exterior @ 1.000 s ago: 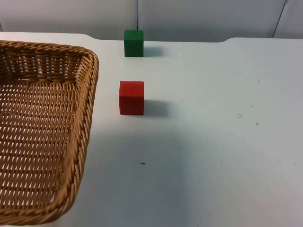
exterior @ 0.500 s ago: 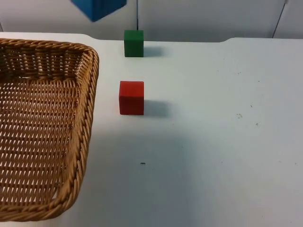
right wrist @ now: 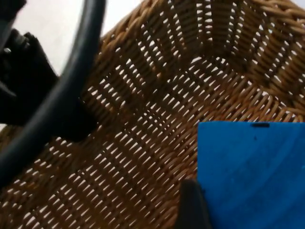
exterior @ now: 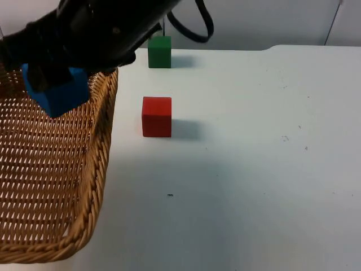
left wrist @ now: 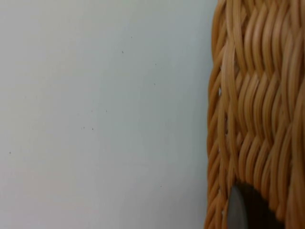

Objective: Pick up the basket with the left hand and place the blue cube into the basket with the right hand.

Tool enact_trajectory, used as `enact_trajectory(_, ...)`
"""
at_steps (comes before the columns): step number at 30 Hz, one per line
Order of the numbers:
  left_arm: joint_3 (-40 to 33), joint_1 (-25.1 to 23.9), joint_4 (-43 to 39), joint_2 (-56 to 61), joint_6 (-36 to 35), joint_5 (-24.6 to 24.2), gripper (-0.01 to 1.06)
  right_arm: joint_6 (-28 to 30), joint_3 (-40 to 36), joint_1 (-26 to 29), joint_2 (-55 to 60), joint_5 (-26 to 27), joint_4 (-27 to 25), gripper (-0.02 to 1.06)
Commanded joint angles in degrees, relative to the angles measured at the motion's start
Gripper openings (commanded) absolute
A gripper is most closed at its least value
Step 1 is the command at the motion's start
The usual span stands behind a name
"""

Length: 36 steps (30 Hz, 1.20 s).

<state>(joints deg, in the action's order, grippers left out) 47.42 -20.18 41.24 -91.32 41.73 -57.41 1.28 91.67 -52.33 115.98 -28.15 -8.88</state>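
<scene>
The basket (exterior: 51, 186) sits at the table's (exterior: 254, 169) near left, its rim gripped by the left end effector (left wrist: 238, 210). Above its far side, the right end effector (exterior: 53, 79) clasps the blue cube (exterior: 56, 93), poised for dropping inside. A red cube (exterior: 156, 116) and green cube (exterior: 159, 51) lie beyond.

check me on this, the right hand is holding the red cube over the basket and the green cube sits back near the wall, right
Not quite: the cube held over the basket is the blue cube, not the red one. The top view shows the right hand carrying it above the weave, and the right wrist view shows it too. The red cube sits on the table beside the basket. The green cube does sit back near the wall.
</scene>
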Motion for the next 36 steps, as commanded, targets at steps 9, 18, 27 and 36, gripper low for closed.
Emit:
enact_trajectory(9,-0.1,0.0,2.1,0.3,0.3,-0.7,0.00,0.4,-0.2,-0.3,3.5,5.7,-1.9,0.00)
enact_trajectory(18,-0.1,0.0,2.3,0.3,0.3,-0.8,0.00,0.4,-0.2,-0.3,5.4,7.1,-1.9,0.05)
enact_trajectory(27,-0.1,0.0,2.4,0.3,0.4,-0.8,0.00,0.3,-0.2,-0.3,7.0,6.9,-1.9,0.55)
enact_trajectory(36,-0.1,0.0,2.6,0.3,0.7,-0.8,0.00,1.1,-0.1,-0.3,1.9,6.5,-1.3,0.94)
